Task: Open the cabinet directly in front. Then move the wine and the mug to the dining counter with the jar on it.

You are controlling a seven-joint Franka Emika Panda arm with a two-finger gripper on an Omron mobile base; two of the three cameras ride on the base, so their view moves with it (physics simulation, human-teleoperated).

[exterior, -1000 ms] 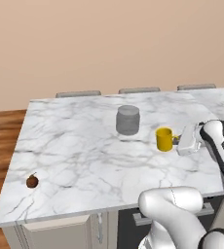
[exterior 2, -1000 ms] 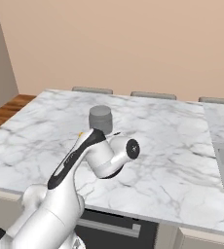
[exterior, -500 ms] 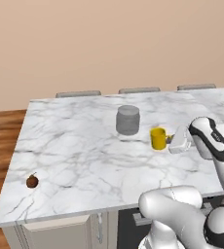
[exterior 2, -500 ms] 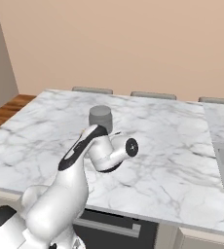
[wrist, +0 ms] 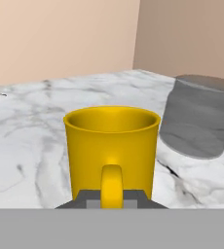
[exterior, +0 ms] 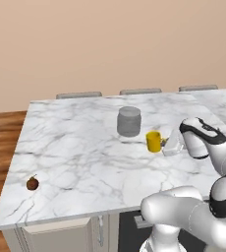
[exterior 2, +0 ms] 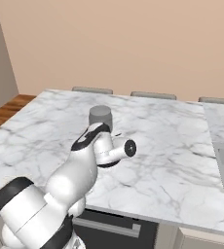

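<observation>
My gripper (exterior: 163,143) is shut on the handle of the yellow mug (exterior: 154,141), low over the marble dining counter (exterior: 75,147). Whether the mug's base touches the top I cannot tell. The grey lidded jar (exterior: 128,121) stands just behind and to the left of the mug. In the hand view the mug (wrist: 111,146) is close and upright, its handle between my fingertips (wrist: 111,199), with the jar (wrist: 199,116) to its right. In the right base view my arm hides the mug and the jar (exterior 2: 100,116) rises behind it. The wine and the cabinet are out of view.
A small dark red fruit (exterior: 32,183) lies near the counter's front left corner. Grey chair backs (exterior: 78,94) line the far edge. Wooden floor (exterior: 2,133) lies to the left, and a plain beige wall stands behind.
My arm has carried the mug leftward across the counter, closer to the jar. The jar and the fruit have not moved.
</observation>
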